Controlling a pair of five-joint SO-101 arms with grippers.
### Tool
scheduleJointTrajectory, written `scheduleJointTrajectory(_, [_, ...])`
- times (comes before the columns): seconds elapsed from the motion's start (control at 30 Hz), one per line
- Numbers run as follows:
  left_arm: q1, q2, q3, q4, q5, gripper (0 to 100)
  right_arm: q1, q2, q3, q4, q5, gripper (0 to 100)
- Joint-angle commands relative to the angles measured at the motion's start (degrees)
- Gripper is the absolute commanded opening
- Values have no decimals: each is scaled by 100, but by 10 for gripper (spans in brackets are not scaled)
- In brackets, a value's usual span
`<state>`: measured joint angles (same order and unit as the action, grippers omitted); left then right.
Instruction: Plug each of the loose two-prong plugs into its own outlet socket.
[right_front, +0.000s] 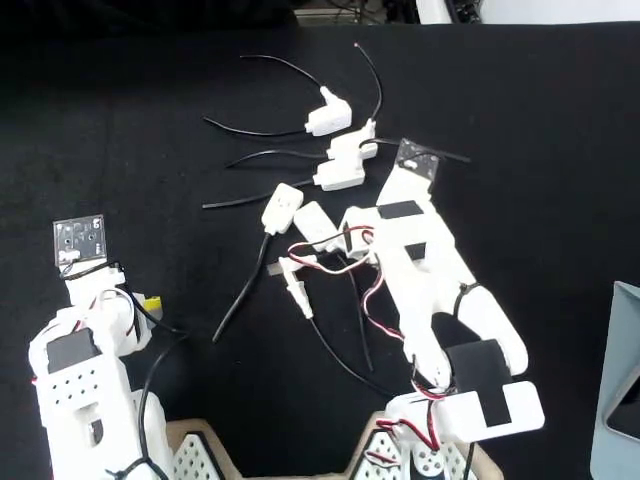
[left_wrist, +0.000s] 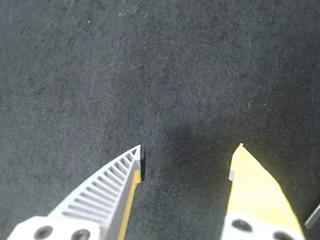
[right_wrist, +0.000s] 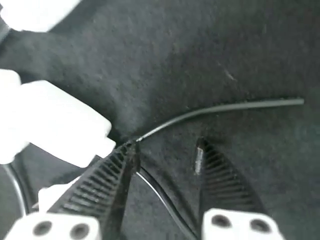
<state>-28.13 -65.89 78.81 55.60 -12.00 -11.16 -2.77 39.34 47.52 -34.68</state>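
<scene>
Plug (right_wrist: 60, 125) just beside my right gripper (right_wrist: 166, 147), parted and empty, my left gripper (left_wrist: 190, 147) wide open over black table (left_wrist: 100, 60).

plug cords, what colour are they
Black cords, on white plugs; the high view shows it best.

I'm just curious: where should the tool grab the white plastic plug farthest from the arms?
The white plastic plug lies flat on the black cloth, so probably grip its chunky body from straight above; its thin black cord would slip.
</scene>
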Motion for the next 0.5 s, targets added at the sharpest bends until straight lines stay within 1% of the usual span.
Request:
scheduleJointTrajectory(0.0, [57,-70,-31,-132,26,284,62,-215,-215,-273,-35,183])
scheduleJointTrajectory(0.23, [57,-70,-31,-132,26,284,44,-189,-207,-545,-44,178])
scheduleJointTrajectory(0.47, [57,-70,-31,-132,26,284,62,541,-453,-571,-44,113])
